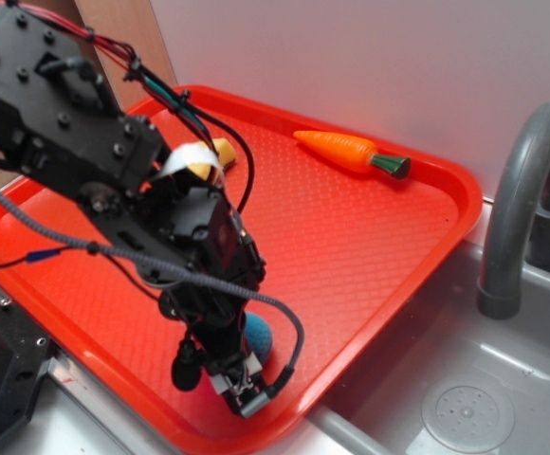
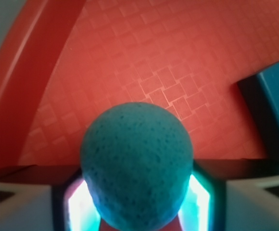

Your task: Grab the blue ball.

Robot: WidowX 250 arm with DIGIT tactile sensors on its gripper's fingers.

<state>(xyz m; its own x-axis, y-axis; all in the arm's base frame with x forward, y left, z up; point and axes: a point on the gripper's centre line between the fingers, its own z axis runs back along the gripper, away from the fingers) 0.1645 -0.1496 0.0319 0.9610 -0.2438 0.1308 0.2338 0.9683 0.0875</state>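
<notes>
Grey walling backs the scene, with a grey sink basin [image 1: 465, 398] and curved grey faucet [image 1: 522, 209] at the right of the exterior frame. Across the centre lies a red plastic tray with a diamond-textured floor [image 1: 351, 237]. Near its upper edge I see an orange toy carrot with a green stem end [image 1: 351, 152], and just left of it a yellow object [image 1: 224, 152], mostly hidden by the arm. My black gripper [image 1: 242, 379] reaches down to the tray's lower rim. The small teal-blue dimpled ball [image 1: 259, 339] sits there, largely hidden behind the gripper. In the wrist view the ball [image 2: 137, 166] fills the lower centre, lodged between the two pads [image 2: 79, 207]; both touch its sides, so I read the jaws as closed on it. A blue object with a dark edge [image 2: 276, 106] shows at the right margin of that view.
</notes>
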